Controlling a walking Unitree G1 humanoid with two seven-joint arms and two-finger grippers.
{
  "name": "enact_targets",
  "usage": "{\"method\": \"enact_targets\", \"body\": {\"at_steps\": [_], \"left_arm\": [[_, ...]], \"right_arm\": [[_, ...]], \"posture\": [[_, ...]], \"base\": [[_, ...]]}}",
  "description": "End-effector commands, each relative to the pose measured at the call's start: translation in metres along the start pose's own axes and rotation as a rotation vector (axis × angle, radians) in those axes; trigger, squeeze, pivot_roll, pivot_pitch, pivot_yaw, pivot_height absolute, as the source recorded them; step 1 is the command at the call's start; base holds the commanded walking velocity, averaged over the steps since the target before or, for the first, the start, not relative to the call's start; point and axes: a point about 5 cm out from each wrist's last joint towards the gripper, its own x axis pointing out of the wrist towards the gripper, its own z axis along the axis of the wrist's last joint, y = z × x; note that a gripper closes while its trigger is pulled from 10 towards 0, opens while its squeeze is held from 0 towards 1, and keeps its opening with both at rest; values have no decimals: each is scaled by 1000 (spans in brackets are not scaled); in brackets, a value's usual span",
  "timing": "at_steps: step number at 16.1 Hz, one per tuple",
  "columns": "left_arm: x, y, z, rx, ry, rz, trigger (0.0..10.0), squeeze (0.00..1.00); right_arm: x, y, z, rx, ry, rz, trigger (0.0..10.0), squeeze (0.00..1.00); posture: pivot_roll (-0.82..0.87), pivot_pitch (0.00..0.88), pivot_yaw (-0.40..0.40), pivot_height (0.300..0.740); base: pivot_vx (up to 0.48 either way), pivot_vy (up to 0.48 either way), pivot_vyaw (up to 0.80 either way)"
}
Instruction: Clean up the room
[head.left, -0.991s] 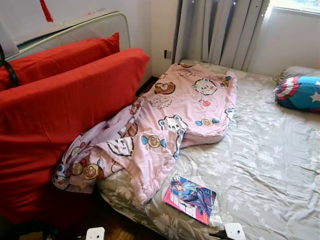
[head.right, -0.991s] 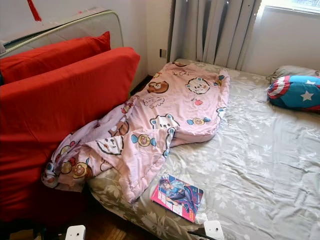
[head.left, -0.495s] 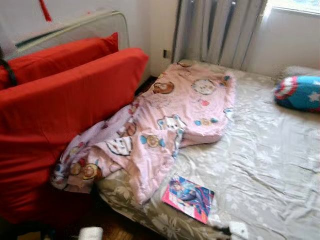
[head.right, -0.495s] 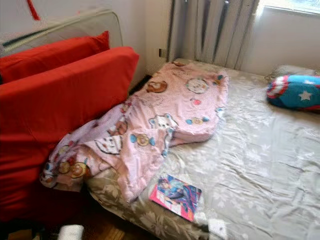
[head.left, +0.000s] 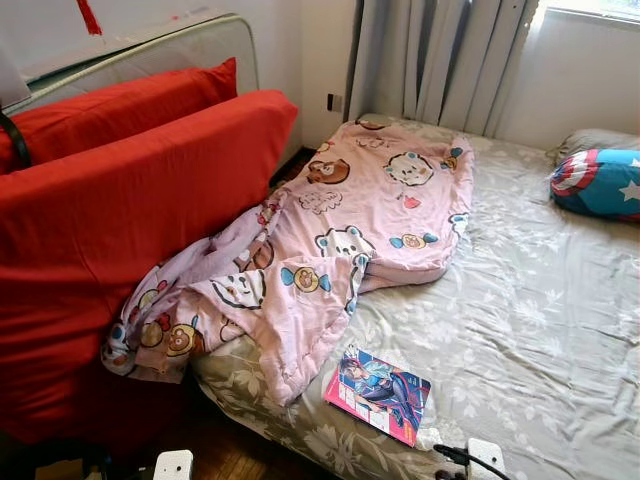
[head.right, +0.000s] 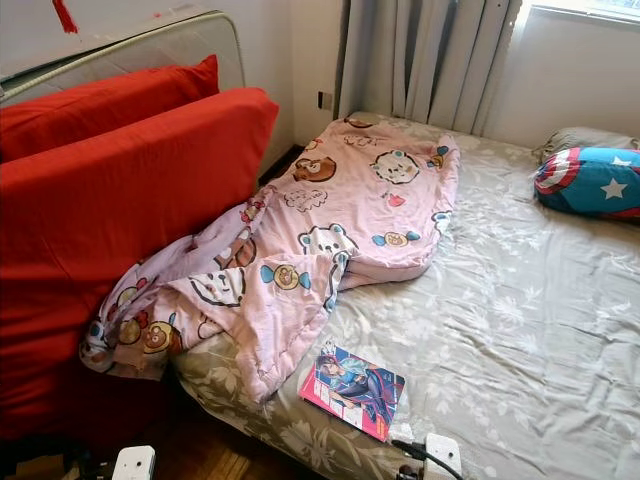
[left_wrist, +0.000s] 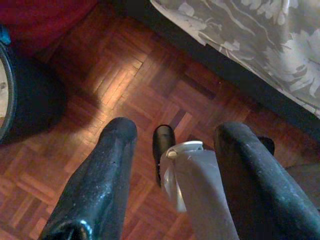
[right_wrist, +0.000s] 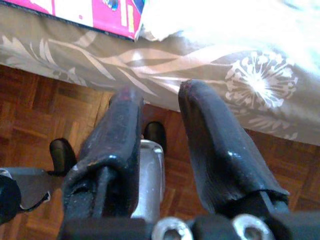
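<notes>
The comic book lies at the bed's near edge, just beyond the open, empty right hand, which is nearer than the open left hand.

pillow cut by frame edge, book cropped

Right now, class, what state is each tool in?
Left tool: open, holding nothing, above the wooden floor.
Right tool: open, holding nothing, low beside the bed edge.
</notes>
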Motion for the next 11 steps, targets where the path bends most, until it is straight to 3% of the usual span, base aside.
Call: {"method": "enact_targets", "body": {"at_steps": [1,3,5,7,8,10,11], "left_arm": [[2,0,19,-4,-108,14,10000,0],[4,-2,49,-36,-258,13,10000,0],[3,-8,81,-6,-405,3,10000,0],[1,-10,95,12,-481,5,10000,0],[-6,-11,116,-7,-621,6,10000,0],[-23,-12,133,28,-793,-12,10000,0],[-28,-10,135,21,-825,-5,10000,0]], "right_arm": [[2,5,17,-45,-87,30,10000,0],[3,13,40,-67,-208,86,10000,0],[3,22,62,-90,-315,126,10000,0],[3,25,73,-99,-366,128,10000,0],[-1,30,87,-104,-463,151,10000,0],[-9,34,96,-126,-593,162,10000,0],[-12,34,95,-125,-618,159,10000,0]], "posture": [[33,0,-48,740],[29,0,-50,740],[22,0,-52,740],[21,0,-53,740],[24,0,-54,740],[16,0,-54,740],[15,0,-53,740]], "base": [[0,0,0],[0,0,0],[0,0,0],[0,0,0],[0,0,0],[0,0,0],[0,0,0]]}}
